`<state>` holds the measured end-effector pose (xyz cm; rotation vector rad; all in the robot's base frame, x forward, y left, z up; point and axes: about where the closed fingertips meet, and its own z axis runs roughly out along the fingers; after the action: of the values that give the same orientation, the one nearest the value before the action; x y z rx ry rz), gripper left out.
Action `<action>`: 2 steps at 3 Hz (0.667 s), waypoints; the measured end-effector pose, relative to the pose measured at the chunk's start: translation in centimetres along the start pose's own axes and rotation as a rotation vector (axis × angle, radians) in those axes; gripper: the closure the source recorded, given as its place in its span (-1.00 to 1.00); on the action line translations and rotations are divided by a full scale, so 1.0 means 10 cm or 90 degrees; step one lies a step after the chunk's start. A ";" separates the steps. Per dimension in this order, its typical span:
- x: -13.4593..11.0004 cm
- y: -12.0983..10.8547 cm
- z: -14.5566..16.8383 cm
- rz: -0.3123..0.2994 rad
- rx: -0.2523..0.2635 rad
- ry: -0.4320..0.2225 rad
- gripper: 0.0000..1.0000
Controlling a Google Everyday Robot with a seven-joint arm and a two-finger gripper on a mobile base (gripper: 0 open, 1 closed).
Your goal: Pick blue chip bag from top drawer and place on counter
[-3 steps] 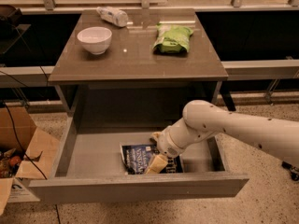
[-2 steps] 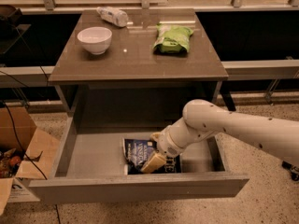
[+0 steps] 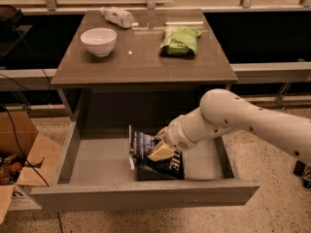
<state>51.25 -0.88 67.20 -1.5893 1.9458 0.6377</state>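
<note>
The blue chip bag [image 3: 146, 149] is dark navy with white lettering. It is tilted up off the floor of the open top drawer [image 3: 97, 161], its left end raised. My gripper [image 3: 160, 148] is shut on the bag, with pale fingers [image 3: 161, 152] clamped over its middle. My white arm reaches in from the right, over the drawer's right side. The counter [image 3: 141, 57] is the dark glossy tabletop above the drawer.
On the counter stand a white bowl [image 3: 98, 41], a light green chip bag [image 3: 180, 40] and a lying plastic bottle [image 3: 117, 17]. An open cardboard box [image 3: 22, 154] sits on the floor left of the drawer. The drawer front panel [image 3: 146, 195] juts toward me.
The bag has risen from lying flat on the drawer floor to tilted upward in my gripper. The arm has lifted and pulled slightly back.
</note>
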 end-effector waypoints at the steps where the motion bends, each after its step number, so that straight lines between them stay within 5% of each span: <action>1: -0.36 -0.13 -0.43 -0.026 0.039 -0.055 1.00; 2: -0.73 -0.36 -0.97 -0.066 0.085 -0.075 1.00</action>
<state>54.82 -2.73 79.16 -1.5241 1.7704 0.5359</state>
